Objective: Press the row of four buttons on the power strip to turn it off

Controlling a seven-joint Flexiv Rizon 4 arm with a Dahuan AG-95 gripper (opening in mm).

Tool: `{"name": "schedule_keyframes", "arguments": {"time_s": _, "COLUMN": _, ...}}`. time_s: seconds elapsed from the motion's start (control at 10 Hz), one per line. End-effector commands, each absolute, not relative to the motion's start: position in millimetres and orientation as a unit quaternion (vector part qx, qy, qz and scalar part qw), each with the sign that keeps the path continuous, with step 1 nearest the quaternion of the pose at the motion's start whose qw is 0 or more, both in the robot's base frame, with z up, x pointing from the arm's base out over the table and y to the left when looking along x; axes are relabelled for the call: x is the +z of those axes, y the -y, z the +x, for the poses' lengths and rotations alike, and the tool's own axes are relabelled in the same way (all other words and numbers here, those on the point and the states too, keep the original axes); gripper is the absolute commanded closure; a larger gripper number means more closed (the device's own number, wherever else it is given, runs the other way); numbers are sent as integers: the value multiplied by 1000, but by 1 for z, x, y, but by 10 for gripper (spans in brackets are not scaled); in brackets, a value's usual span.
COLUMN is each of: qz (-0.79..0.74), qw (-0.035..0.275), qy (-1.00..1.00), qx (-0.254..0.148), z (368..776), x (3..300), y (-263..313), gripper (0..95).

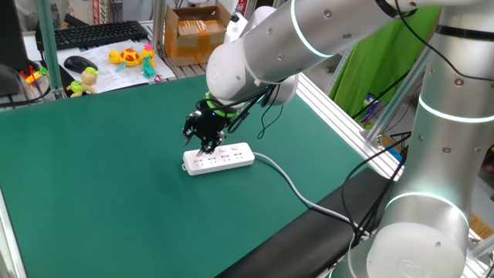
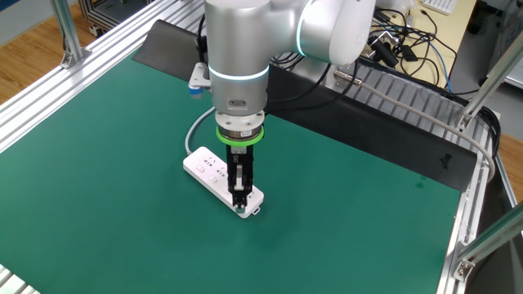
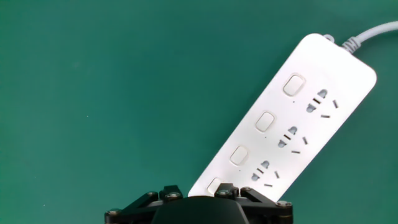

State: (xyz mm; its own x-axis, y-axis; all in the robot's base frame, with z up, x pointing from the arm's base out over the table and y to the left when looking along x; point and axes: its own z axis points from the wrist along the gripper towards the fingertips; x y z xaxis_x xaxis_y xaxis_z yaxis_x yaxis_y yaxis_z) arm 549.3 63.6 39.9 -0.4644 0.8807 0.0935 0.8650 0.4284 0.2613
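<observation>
on the green table mat (image 1: 93,177) lies the long white plastic power strip (image 1: 231,159), light and rigid, likely to skid. its row of four small white buttons (image 3: 266,121) wants straight-down pokes. the black two-finger gripper (image 2: 239,202), jaws partly open on nothing, sits over the end button.

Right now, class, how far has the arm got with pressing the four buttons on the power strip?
Done: nothing can be confirmed; the buttons show no sign either way. In hand: the partly open pincer is down at the power strip end farthest from its cable, over the fourth button. Left: the three uncovered buttons toward the cable end.
</observation>
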Motion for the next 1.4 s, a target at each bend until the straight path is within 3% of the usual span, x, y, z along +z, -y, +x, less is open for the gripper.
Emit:
{"name": "schedule_keyframes", "arguments": {"time_s": 0.1, "qz": 518, "qw": 28, "qy": -844, "qx": 138, "z": 551, "x": 41, "y": -64, "gripper": 570}}
{"name": "schedule_keyframes", "arguments": {"time_s": 1.4, "qz": 515, "qw": 30, "qy": -844, "qx": 145, "z": 560, "x": 36, "y": -68, "gripper": 570}}
